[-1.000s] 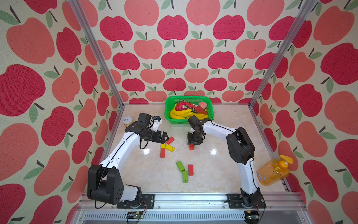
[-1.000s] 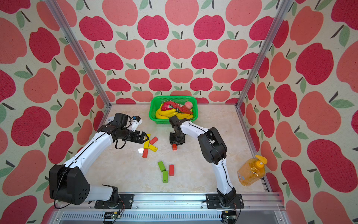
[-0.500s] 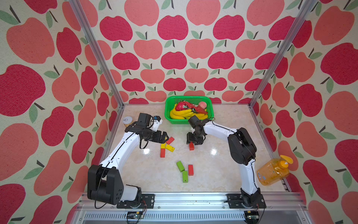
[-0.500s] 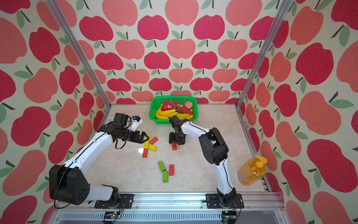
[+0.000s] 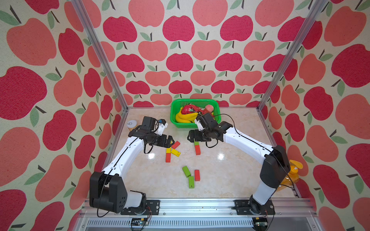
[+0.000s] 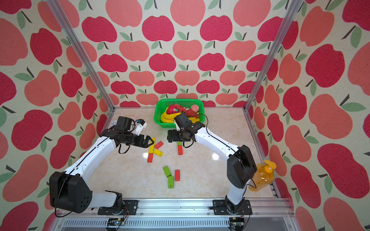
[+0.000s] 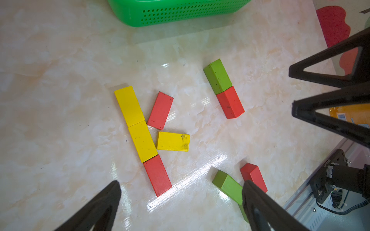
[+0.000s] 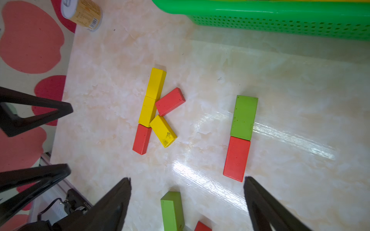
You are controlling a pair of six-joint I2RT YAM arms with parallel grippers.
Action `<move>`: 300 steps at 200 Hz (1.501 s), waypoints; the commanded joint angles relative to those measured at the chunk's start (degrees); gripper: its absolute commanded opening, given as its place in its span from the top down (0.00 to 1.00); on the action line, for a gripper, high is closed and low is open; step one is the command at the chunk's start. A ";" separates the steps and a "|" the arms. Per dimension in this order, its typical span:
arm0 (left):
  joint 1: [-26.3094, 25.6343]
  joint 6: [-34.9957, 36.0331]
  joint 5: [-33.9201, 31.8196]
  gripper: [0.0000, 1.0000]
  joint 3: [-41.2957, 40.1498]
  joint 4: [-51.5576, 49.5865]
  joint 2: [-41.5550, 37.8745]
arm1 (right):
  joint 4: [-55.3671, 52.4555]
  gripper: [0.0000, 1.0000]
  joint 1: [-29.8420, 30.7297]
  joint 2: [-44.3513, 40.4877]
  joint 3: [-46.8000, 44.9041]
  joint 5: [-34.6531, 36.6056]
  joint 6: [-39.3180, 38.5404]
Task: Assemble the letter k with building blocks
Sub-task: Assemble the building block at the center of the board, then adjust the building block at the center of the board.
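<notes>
Five building blocks lie in a k shape: two yellow [image 7: 136, 122] and one red [image 7: 158, 176] in a line, with a red [image 7: 160, 110] and a yellow [image 7: 173, 141] slanting off it. A green block [image 8: 244, 118] and a red block [image 8: 237, 158] lie end to end further right. Two green [image 5: 186, 171] and one red [image 5: 197, 175] lie loose nearer the front. My left gripper [image 5: 172, 140] hovers open at the k's far end. My right gripper [image 5: 189, 137] is open and empty high above the green-and-red pair.
A green basket [image 5: 217, 120] with toy bananas and other items stands at the back, just behind my right wrist. A small tin can [image 5: 132, 124] sits at the back left corner. An orange bottle [image 5: 290, 176] stands at the front right corner of the table.
My right gripper's jaws have gone from about half open to wide open above the green-and-red pair. The left arm has not moved.
</notes>
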 commanded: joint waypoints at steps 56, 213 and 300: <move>-3.19 2.39 -0.01 0.00 0.39 -0.90 -3.07 | 10.86 0.08 4.37 -10.87 -26.82 6.51 14.44; -21.96 -15.76 -17.44 1.00 24.73 -3.54 32.60 | 12.29 0.34 -17.25 -0.26 -23.13 -2.81 4.64; -23.45 -19.64 -23.34 1.00 32.83 -5.24 44.22 | 11.01 0.34 -17.01 11.73 -14.90 -10.91 2.28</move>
